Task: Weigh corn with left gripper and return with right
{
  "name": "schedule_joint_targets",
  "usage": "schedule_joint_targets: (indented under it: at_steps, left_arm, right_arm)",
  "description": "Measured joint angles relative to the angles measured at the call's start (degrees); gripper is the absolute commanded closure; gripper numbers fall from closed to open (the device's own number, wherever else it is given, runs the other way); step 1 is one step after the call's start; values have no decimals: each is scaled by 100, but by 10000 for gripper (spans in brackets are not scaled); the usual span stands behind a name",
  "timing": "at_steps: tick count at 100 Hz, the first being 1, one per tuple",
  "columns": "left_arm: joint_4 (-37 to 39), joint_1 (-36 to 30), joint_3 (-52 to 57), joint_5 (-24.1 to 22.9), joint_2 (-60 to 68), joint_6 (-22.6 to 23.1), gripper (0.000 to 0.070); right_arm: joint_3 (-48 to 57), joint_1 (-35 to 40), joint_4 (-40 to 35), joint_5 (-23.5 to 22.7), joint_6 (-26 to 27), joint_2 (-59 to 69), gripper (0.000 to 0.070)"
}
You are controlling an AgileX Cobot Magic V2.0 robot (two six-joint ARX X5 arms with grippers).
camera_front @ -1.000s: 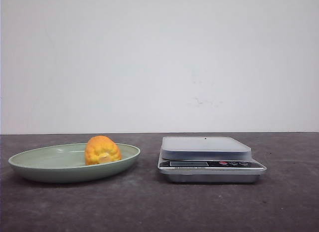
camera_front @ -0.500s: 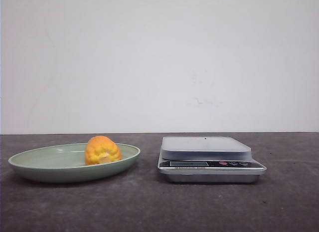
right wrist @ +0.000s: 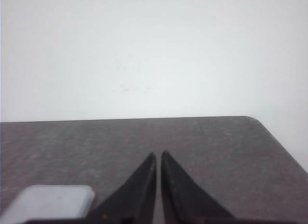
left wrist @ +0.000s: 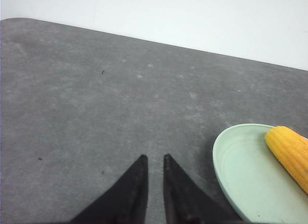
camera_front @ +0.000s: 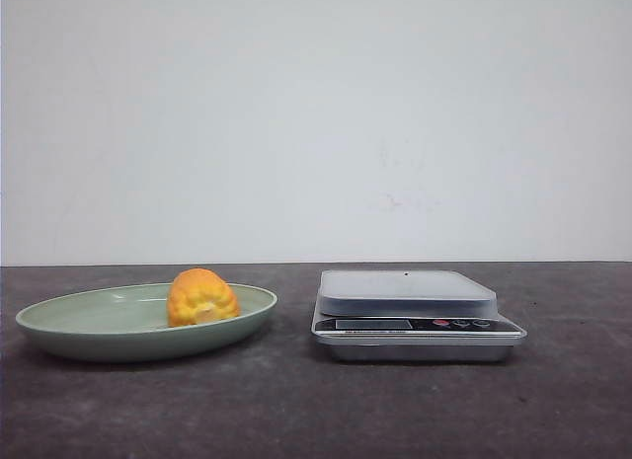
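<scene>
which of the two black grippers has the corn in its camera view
The left gripper: its wrist view shows the orange-yellow corn cob in the pale green plate. The right gripper sees only the silver scale's corner.

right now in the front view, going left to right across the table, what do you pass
green plate → corn, lying in the plate toward its right side → kitchen scale
</scene>
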Motion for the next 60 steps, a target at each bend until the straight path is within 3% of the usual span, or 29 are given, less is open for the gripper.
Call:
schedule_joint_targets:
  at_steps: [10, 19, 41, 60]
  left_arm:
    - [0, 0, 0, 0, 0, 0, 685]
    - [0, 0, 0, 0, 0, 0, 685]
    - [0, 0, 0, -2, 2, 0, 685]
    - [0, 0, 0, -2, 2, 0, 685]
  right_arm:
    - [-960, -50, 979, 0, 26, 33, 688]
    - [-1539, -57, 1366, 0, 46, 33, 688]
    - [-2243, -57, 1460, 2, 50, 31, 688]
    - [-2306, -57, 1113, 0, 96, 17, 688]
